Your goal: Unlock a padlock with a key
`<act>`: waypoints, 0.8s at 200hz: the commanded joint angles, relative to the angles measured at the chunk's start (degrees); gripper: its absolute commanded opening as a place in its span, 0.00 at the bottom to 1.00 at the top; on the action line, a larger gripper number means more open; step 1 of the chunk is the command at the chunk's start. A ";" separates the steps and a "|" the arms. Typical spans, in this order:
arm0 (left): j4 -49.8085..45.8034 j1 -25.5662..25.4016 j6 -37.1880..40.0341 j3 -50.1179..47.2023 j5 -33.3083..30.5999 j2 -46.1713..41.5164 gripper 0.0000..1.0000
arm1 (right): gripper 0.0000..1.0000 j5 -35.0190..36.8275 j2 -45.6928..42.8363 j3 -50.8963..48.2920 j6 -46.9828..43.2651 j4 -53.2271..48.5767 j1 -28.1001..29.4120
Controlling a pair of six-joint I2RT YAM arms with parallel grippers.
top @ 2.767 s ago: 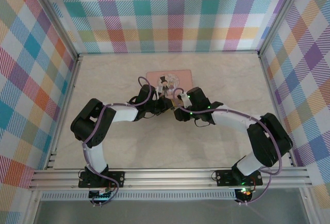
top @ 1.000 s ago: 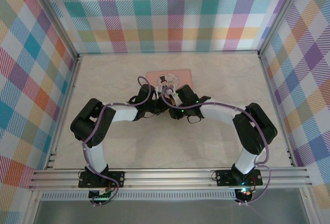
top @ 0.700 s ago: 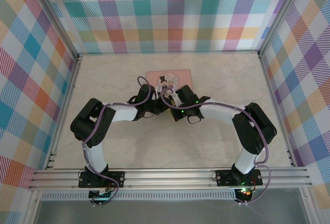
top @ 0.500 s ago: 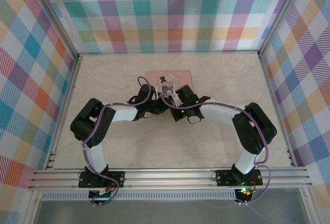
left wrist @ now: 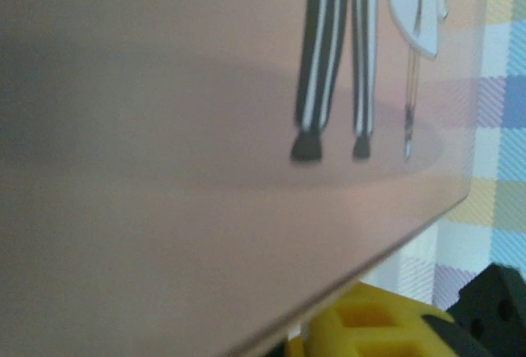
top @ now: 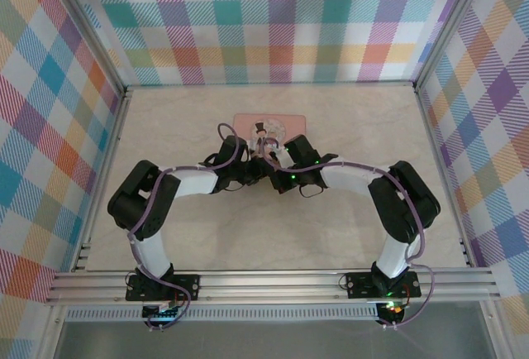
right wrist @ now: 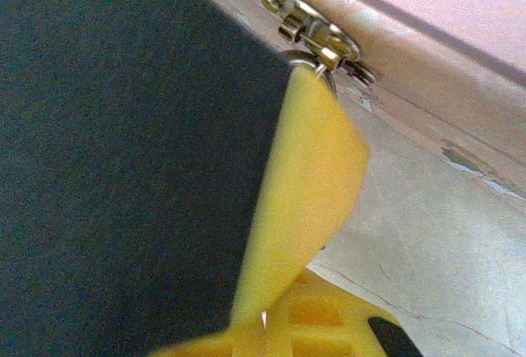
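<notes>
1. A flat pink metal tin (top: 287, 120) with two little people drawn on its lid lies on the pale stone-look table (top: 364, 127).
2. The two arms meet at the near edge of the tin. The left gripper (top: 254, 169) and the right gripper (top: 274, 163) are just beside each other there.
3. In the left wrist view the pink lid is very close and blurry. You can see drawn legs in striped trousers. One yellow finger (left wrist: 362, 324) shows below the lid's edge. I cannot tell if the left gripper's fingers are apart or together.
4. The right gripper's fingers are pressed together. I cannot tell if anything is pinched between them. Its yellow finger (right wrist: 308, 184) points at the tin's side wall.
5. A tiny silvery metal piece (right wrist: 316, 32) sits on that side wall, right at the tip of the finger. It looks like the padlock, but it is too blurry to be sure.
</notes>
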 commanded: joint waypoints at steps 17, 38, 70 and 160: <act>-9.55 1.39 1.51 -1.06 -4.32 -6.28 0.41 | 0.00 -1.62 2.67 0.01 -2.99 -0.65 -0.30; -12.07 2.22 2.87 -1.23 -6.52 -9.49 0.42 | 0.00 -1.58 3.36 0.29 -5.56 -0.48 -0.27; -13.24 4.44 3.34 -1.94 -7.51 -12.55 0.44 | 0.00 -2.68 4.84 2.78 -7.55 -2.46 -0.36; -7.02 2.01 0.38 0.21 -2.34 -5.16 0.44 | 0.00 -0.83 3.34 3.22 -5.75 -1.81 0.24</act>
